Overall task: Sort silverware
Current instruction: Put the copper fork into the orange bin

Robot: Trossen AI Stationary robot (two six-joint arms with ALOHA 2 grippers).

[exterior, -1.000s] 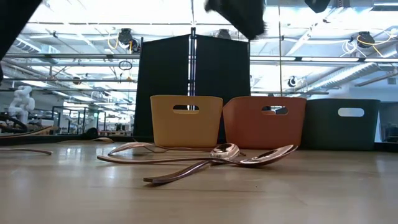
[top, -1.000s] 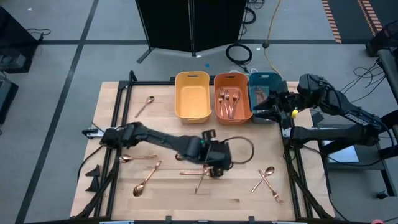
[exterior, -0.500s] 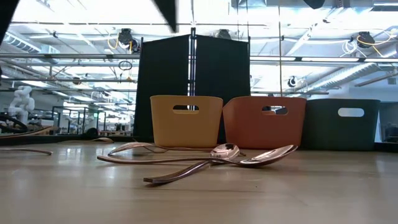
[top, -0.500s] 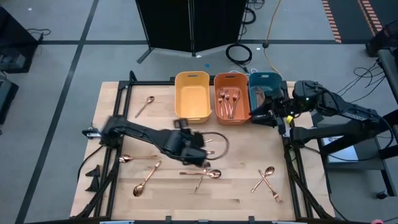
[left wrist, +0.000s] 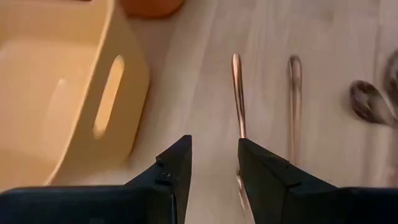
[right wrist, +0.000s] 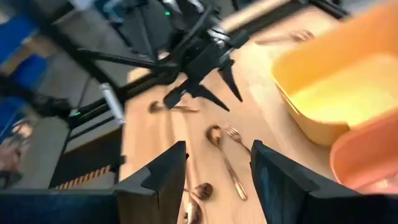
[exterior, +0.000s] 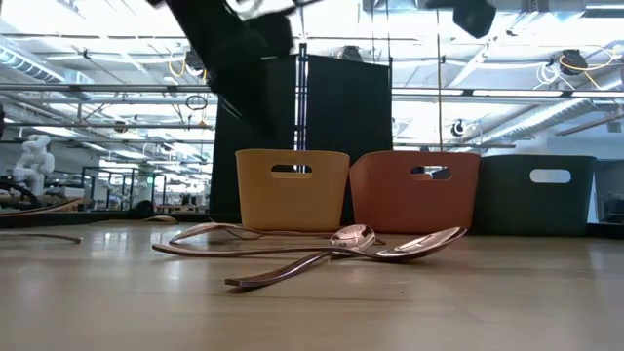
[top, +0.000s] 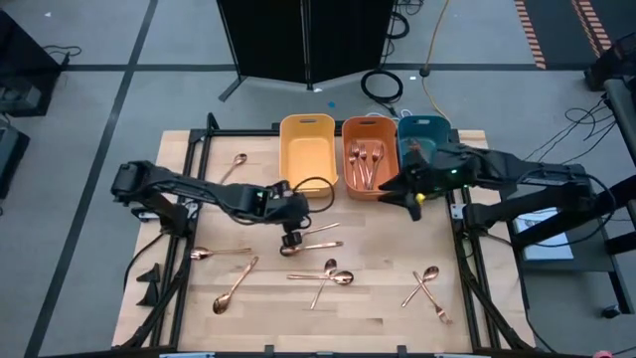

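Copper silverware lies scattered on the table: two long pieces [top: 312, 237] beside my left gripper, a crossed cluster [top: 324, 278], a pair [top: 426, 287] near the right edge, and spoons [top: 233, 168] [top: 235, 285] on the left. Forks [top: 366, 162] lie in the orange bin [top: 350, 189]. My left gripper [top: 291, 239] hovers open over the table in front of the yellow bin [top: 307, 185]; in its wrist view a copper handle [left wrist: 237, 93] lies just ahead of the open fingers [left wrist: 214, 165]. My right gripper [top: 405, 195] is open and empty, at the near edge of the orange and teal bins.
The yellow bin [left wrist: 62, 93], orange bin and teal bin [top: 425, 125] stand in a row at the table's far side. The right wrist view shows my left arm's gripper [right wrist: 199, 87] over the table and silverware [right wrist: 225, 155] below it. A black frame rail [top: 463, 259] runs along the right edge.
My left gripper has moved from over the crossed cluster toward the table's left and far side, ending in front of the yellow bin; the pieces it covered now show. My right gripper has moved from over the teal bin toward the left and near.
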